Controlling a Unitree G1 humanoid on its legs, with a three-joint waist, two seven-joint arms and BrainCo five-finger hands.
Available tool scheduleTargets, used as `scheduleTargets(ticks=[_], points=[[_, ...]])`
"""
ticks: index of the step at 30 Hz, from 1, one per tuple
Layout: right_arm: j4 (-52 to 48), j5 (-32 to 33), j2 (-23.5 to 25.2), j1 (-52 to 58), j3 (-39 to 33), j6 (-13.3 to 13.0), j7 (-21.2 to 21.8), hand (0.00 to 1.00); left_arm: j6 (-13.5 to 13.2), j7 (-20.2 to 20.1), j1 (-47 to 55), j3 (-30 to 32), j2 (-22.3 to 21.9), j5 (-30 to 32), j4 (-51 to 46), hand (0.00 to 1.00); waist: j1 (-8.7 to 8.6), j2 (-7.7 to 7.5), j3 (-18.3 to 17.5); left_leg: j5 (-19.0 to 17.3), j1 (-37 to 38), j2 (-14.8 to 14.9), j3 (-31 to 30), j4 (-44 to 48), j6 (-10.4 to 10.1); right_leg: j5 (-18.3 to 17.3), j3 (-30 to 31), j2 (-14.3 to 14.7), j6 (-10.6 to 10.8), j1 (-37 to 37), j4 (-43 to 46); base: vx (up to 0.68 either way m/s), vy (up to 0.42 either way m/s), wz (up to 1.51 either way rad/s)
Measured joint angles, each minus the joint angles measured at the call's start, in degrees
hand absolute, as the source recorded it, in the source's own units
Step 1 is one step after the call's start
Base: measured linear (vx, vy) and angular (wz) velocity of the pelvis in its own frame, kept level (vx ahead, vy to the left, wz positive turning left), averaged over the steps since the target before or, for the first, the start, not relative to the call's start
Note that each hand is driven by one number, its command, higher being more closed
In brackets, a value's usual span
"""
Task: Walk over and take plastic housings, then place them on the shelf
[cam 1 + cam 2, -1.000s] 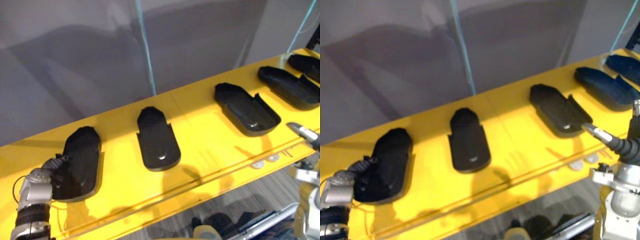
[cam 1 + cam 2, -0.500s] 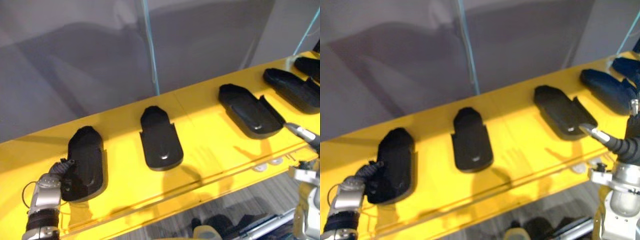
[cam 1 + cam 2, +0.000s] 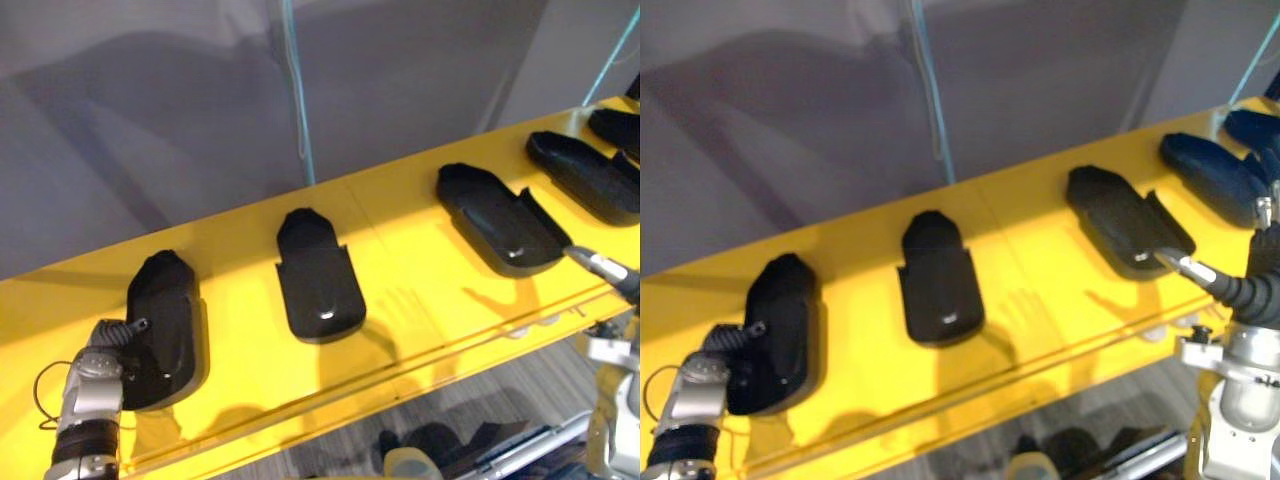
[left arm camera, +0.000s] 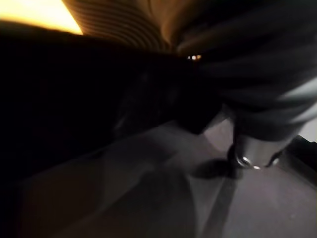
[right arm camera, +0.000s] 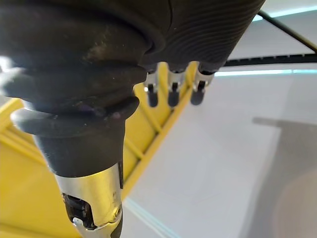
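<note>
Left eye view: the left hand touches the near left edge of the leftmost plastic housing, which lies at the yellow shelf's front left. Whether the hand grips it cannot be told. The housing lies slightly straighter than a second ago.

Right wrist view: the right hand has its fingers straight and holds nothing.

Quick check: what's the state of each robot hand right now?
Left robot hand: at the near end of the leftmost housing; grip cannot be told.
Right robot hand: open, holding nothing.

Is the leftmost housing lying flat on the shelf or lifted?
Flat: the leftmost plastic housing rests on the yellow shelf, left hand at its near end.
</note>
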Motion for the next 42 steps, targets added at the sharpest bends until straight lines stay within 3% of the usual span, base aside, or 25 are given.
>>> scheduleTargets(ticks=[4, 10, 13, 22, 28, 31, 33, 36, 39, 40, 41, 42], points=[[1.4, 0.9, 0.0, 0.0, 0.0, 0.0, 1.1, 0.00, -0.4, 3.3, 0.0, 0.0, 0.0, -0.1, -0.1, 0.00, -0.01, -0.18, 0.4, 0.0, 0.1, 0.0, 0.1, 0.0, 0.0, -0.1, 0.1, 0.0, -0.1, 0.0, 0.2, 0.00, 0.000, 0.00], [2.9, 2.0, 0.2, 0.1, 3.4, -0.2, 4.4, 0.00, -4.3, 18.6, 0.1, 0.6, -0.3, -0.7, -5.6, 0.00, 0.11, -0.28, 0.4, 0.0, 0.2, 0.0, 0.1, 0.0, 0.0, -0.1, 0.1, 0.0, -0.1, 0.0, 0.5, 0.00, 0.000, 0.00], [3.7, 2.0, 1.7, 0.2, 4.9, -0.3, 4.6, 0.00, -8.6, 24.6, 0.8, 2.5, -3.3, -0.6, -13.5, 0.00, 0.46, -0.27, 0.4, 0.0, 0.1, 0.0, 0.0, 0.0, 0.0, -0.3, 0.1, 0.0, -0.2, 0.1, 0.7, 0.00, 0.000, 0.00], [3.7, 1.8, 2.5, 1.2, 5.7, -0.6, 6.0, 0.00, -13.8, 29.6, 3.8, 3.2, -6.1, -0.6, -22.9, 0.00, 1.07, -0.27, 0.4, 0.0, 0.1, 0.1, -0.2, 0.0, 0.0, -0.4, -0.2, 0.0, -0.3, 0.2, 0.8, 0.00, 0.000, 0.00], [3.7, 0.1, 3.6, 1.3, 5.8, -2.6, 4.2, 0.00, -19.9, 32.8, 6.3, 7.3, -9.0, -0.7, -33.6, 0.00, 1.51, -0.34, 0.4, 0.0, 0.1, 0.0, -0.9, 0.0, 0.0, -0.5, -0.6, -0.1, -0.3, 0.6, 0.8, 0.00, 0.000, 0.06], [3.7, -0.3, 5.3, 1.3, 5.8, -3.9, 2.2, 0.00, -25.8, 34.6, 8.7, 8.3, -12.3, -3.3, -40.9, 0.00, 1.64, -0.34, 0.3, 0.0, 0.2, 0.0, -1.2, 0.0, 0.0, -0.5, -0.8, -0.1, -0.3, 0.9, 0.6, -0.01, 0.003, 0.05], [3.6, -0.3, 6.7, 1.3, 5.8, -4.4, 1.2, 0.00, -32.3, 36.5, 10.2, 9.7, -15.3, -5.1, -45.5, 0.00, 1.68, -0.39, 0.2, 0.0, 0.2, 0.1, -1.3, 0.0, 0.0, -0.5, -1.0, -0.1, -0.3, 0.9, 0.6, 0.00, 0.000, 0.00], [3.2, -0.2, 8.4, 1.6, 5.3, -4.6, 0.4, 0.00, -38.5, 39.1, 12.8, 10.3, -18.7, -5.1, -50.1, 0.00, 1.72, -0.32, -0.2, 0.0, 0.2, 0.1, -1.4, 0.0, 0.0, -0.6, -1.4, -0.1, -0.3, 1.0, 0.6, 0.00, 0.000, 0.00], [2.6, 0.9, 11.5, 3.6, 3.7, -6.3, -0.9, 0.00, -44.1, 40.8, 16.2, 12.0, -22.5, -5.8, -53.5, 0.00, 2.09, -0.33, -0.9, 0.0, 0.1, 0.1, -1.5, 0.0, 0.0, -0.6, -1.5, -0.1, -0.3, 1.0, 0.5, 0.00, 0.000, 0.00], [2.5, 0.9, 12.2, 4.1, 3.2, -6.5, -1.0, 0.00, -45.4, 40.6, 17.5, 12.0, -23.4, -6.9, -54.3, 0.00, 2.16, -0.40, -1.3, 0.0, 0.1, 0.1, -1.5, 0.0, 0.0, -0.6, -1.6, -0.1, -0.3, 1.0, 0.5, 0.00, 0.000, 0.00], [0.4, 2.0, 16.3, 6.2, 1.9, -7.0, -1.8, 0.00, -51.6, 31.7, 23.7, 12.0, -28.9, -14.2, -57.8, 0.00, 3.41, -3.32, -3.0, 0.0, -0.6, 0.1, -2.9, 0.1, 0.0, -1.3, -2.4, -0.3, -0.5, 0.9, 1.2, 0.00, 0.000, 0.00], [0.4, 2.0, 16.3, 6.2, 1.9, -7.0, -1.8, 0.00, -51.6, 31.7, 23.7, 12.0, -28.9, -14.2, -57.8, 0.00, 3.41, -3.32, -3.0, 0.0, -0.6, 0.1, -2.9, 0.1, 0.0, -1.3, -2.4, -0.3, -0.5, 0.9, 1.2, 0.00, 0.000, 0.00]])
